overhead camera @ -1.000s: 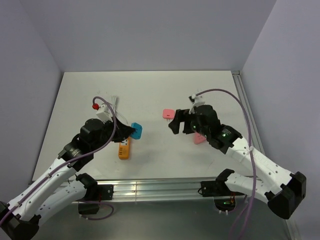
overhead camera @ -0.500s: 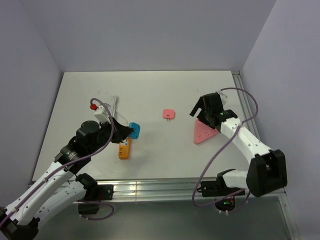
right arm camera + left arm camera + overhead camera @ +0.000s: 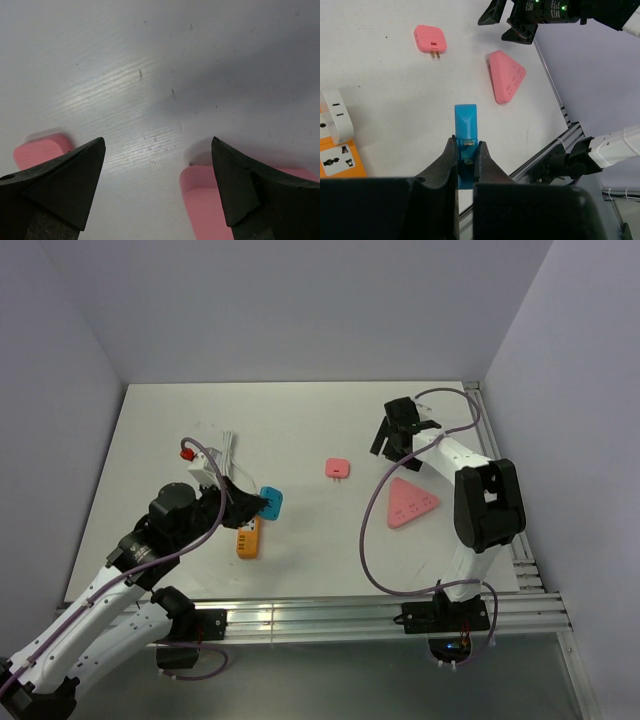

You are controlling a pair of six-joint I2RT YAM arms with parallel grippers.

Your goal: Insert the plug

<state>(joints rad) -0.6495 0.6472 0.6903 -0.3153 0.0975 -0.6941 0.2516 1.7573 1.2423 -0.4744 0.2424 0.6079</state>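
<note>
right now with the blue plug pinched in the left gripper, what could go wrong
The left gripper grips the blue plug by one end only, so it may twist or slip when pushed in. The orange power strip lies unheld, with the open right gripper far off, so it could slide under the push.

Plug [image 3: 272, 502]: small, bright blue, rounded-square plastic body. Pinched at its near end between the two fingers of the left gripper [image 3: 255, 503]. In the left wrist view it shows edge-on [image 3: 465, 120], pointing straight away from the fingers, with a small metal part visible in the grip. Position: left of centre on the table [image 3: 300, 420], towards the near edge.
</note>
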